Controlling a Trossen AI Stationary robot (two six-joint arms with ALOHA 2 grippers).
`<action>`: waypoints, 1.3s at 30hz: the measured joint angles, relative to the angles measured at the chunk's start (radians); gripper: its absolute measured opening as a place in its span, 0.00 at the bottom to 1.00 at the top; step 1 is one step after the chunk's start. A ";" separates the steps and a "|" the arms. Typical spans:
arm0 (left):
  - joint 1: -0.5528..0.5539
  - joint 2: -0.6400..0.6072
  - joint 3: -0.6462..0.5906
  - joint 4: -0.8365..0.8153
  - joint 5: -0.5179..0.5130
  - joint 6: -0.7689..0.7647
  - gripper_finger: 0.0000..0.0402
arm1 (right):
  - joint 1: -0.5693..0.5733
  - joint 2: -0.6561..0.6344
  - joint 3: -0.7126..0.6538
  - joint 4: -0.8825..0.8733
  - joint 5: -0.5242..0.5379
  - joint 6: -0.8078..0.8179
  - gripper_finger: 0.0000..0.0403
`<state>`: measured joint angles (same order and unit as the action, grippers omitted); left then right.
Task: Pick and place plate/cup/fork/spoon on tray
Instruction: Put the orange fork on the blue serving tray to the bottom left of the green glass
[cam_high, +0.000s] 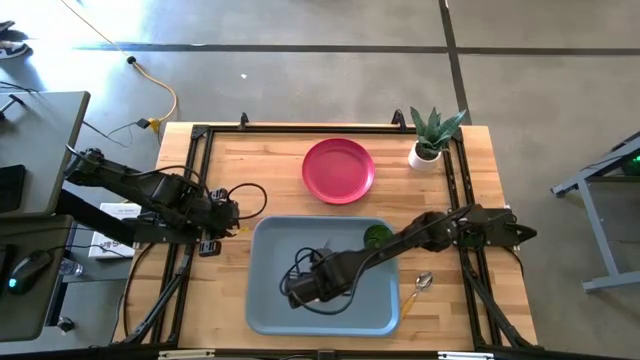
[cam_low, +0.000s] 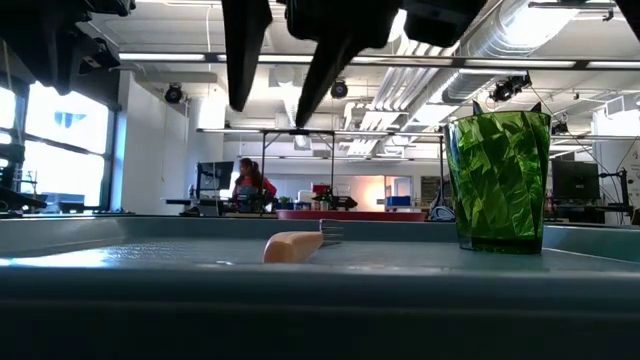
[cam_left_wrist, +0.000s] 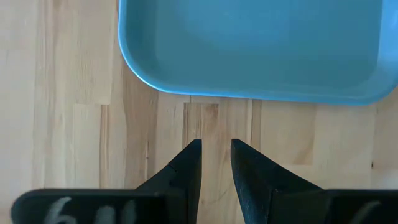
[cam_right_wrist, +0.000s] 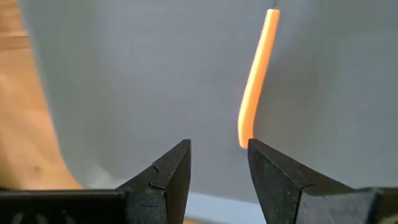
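My right gripper (cam_right_wrist: 219, 163) hangs over the large grey-blue plastic tray (cam_high: 268, 300), its fingers partly open with nothing between them. Just below it on the tray floor lies the small fork with the orange-tan handle (cam_right_wrist: 255, 81), flat and free of my fingers; its tines are hard to make out from the wrist. The translucent dark green cup (cam_low: 498, 180) stands upright in the tray's far right corner. The round pink-red plastic plate (cam_high: 338, 169) rests on the wooden table (cam_high: 480, 170) beyond the tray, apart from it. The spoon with the silver bowl (cam_high: 419, 287) lies on the wood just right of the tray. My left gripper (cam_left_wrist: 216, 163) waits left of the tray, fingers narrowly parted and empty.
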<state>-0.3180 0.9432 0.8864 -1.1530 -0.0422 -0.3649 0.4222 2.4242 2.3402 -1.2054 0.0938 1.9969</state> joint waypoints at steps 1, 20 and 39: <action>0.000 0.000 0.000 0.000 0.000 0.000 0.19 | 0.002 0.006 0.000 -0.001 0.000 0.008 0.37; 0.000 0.000 0.000 0.000 0.000 0.010 0.19 | 0.009 0.109 0.000 0.014 -0.001 0.072 0.37; 0.000 0.000 0.000 -0.001 0.000 0.020 0.19 | 0.006 0.146 0.001 0.014 -0.045 0.064 0.36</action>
<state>-0.3180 0.9432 0.8864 -1.1538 -0.0418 -0.3447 0.4278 2.5698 2.3409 -1.1917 0.0493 2.0613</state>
